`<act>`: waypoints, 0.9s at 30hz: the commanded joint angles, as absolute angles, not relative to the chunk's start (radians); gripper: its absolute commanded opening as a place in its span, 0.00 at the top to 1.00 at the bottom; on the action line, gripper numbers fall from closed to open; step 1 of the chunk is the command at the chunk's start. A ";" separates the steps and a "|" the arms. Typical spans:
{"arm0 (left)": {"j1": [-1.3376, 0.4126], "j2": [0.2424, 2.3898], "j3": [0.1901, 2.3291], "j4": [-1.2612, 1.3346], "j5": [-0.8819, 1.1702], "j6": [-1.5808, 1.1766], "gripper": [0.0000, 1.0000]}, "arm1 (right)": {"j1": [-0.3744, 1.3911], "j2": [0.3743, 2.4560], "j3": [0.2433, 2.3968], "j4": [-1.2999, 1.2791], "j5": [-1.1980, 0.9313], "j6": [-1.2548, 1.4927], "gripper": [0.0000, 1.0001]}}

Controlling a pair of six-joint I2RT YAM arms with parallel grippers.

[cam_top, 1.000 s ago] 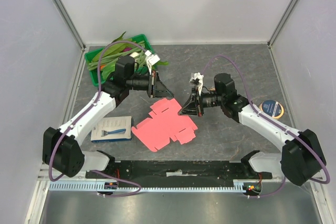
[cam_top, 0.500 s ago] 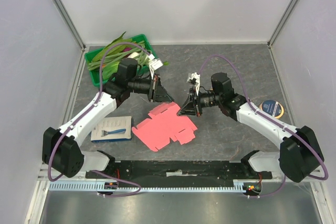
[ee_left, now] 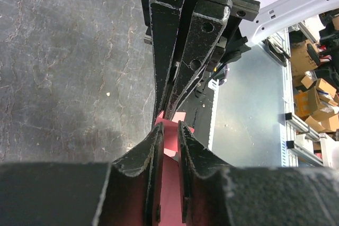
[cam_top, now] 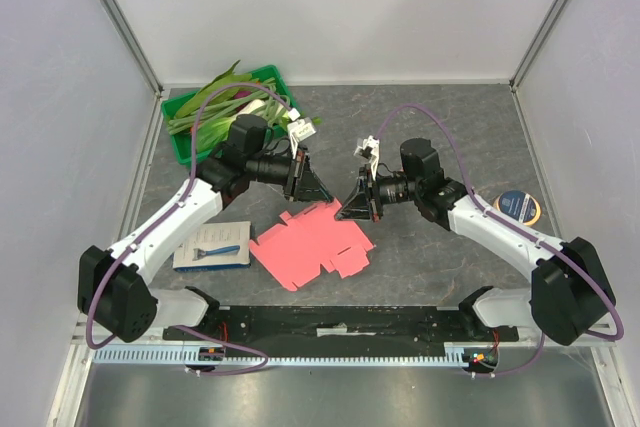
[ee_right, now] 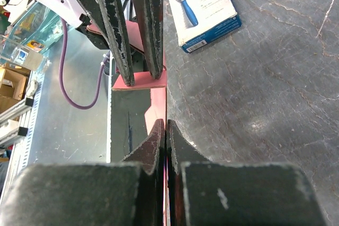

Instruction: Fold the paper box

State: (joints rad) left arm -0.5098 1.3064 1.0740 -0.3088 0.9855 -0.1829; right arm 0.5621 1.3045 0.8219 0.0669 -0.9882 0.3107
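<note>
Above the middle of the dark table (cam_top: 450, 127), we see the paper box (cam_top: 310, 250) held up, its far edge meeting both grippers; its near corner comes close to the black base strip (cam_top: 320, 319) at the table's near edge; the white-and-blue booklet (cam_top: 212, 245) lies just beside it on the left, not touching. Bare table runs from the grippers to the far wall and across to the right wall; a round blue-and-orange disc (cam_top: 519, 207) lies there, near the right arm (cam_top: 500, 232).

The left gripper (cam_top: 320, 193) and the right gripper (cam_top: 346, 213) point at each other, tips nearly touching. From the right wrist we see that gripper's fingers (ee_right: 151, 144) pressed together on a thin sliver of pink card; from the left wrist we see a narrow gap between the fingers with pink in it, and we cannot tell whether they pinch the card. From above, the fingertips hide only a little of the box's far corner.

The green tray (cam_top: 268, 75) in the far left corner holds long green leaves (cam_top: 205, 112) and pale stalks; the left arm (cam_top: 170, 222) covers its near right part.
</note>
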 commanded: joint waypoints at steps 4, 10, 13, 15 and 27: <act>-0.540 1.316 1.121 -0.380 0.881 -0.114 0.66 | 0.591 1.281 0.868 0.199 -1.035 0.336 1.00; -0.545 1.327 1.137 -0.407 0.941 -0.081 0.61 | 0.592 1.282 0.877 0.198 -1.035 0.327 1.00; -0.546 1.324 1.134 -0.410 0.957 -0.080 0.69 | 0.592 1.284 0.891 0.195 -1.032 0.321 1.00; -0.546 1.322 1.132 -0.410 0.969 -0.078 0.74 | 0.592 1.282 0.897 0.198 -1.035 0.322 1.00; -0.552 1.306 1.164 -0.407 0.863 -0.122 0.91 | 0.597 1.279 0.902 0.167 -1.034 0.284 1.00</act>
State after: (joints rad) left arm -0.5354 1.3159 1.1236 -0.3737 0.9466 -0.1192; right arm 0.5919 1.3045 0.8227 0.0971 -1.0164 0.3225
